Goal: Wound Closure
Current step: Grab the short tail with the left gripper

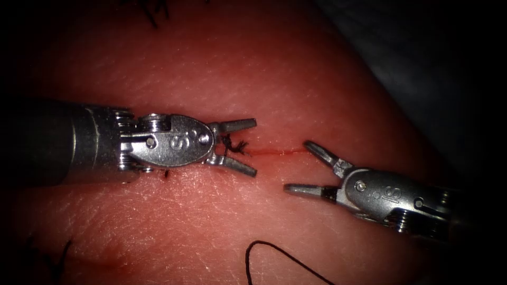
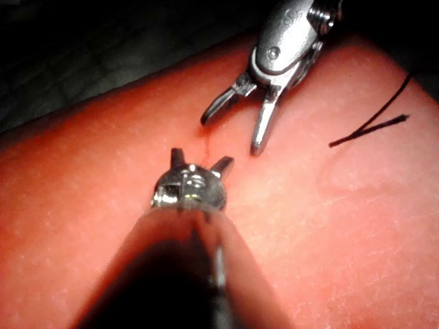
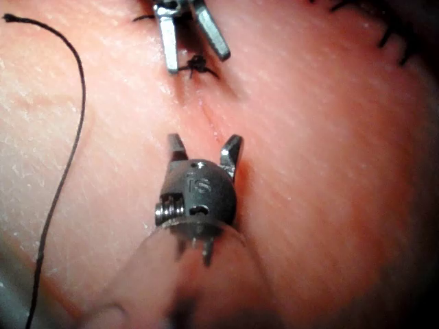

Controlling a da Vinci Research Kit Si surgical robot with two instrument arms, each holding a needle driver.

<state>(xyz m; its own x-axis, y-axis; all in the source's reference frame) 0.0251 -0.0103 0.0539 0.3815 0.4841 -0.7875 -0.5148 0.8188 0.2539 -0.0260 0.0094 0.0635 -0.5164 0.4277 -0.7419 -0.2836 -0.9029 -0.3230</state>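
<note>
Tissue (image 1: 253,79) filling frame; left tool (image 1: 238,146) and right tool (image 1: 303,167) both hanging released, grasping nothing, flanking cut (image 1: 274,152); knot (image 1: 235,145) between left jaws; thread (image 1: 280,258) lying bottom center.

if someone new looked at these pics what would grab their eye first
Two open end effectors facing each other across the cut on the tissue, each holding nothing: the left end effector straddles a small dark knot at the cut's left end, and the right end effector hovers by its right end. A loose thread curls on the tissue nearer the endoscope.
</note>
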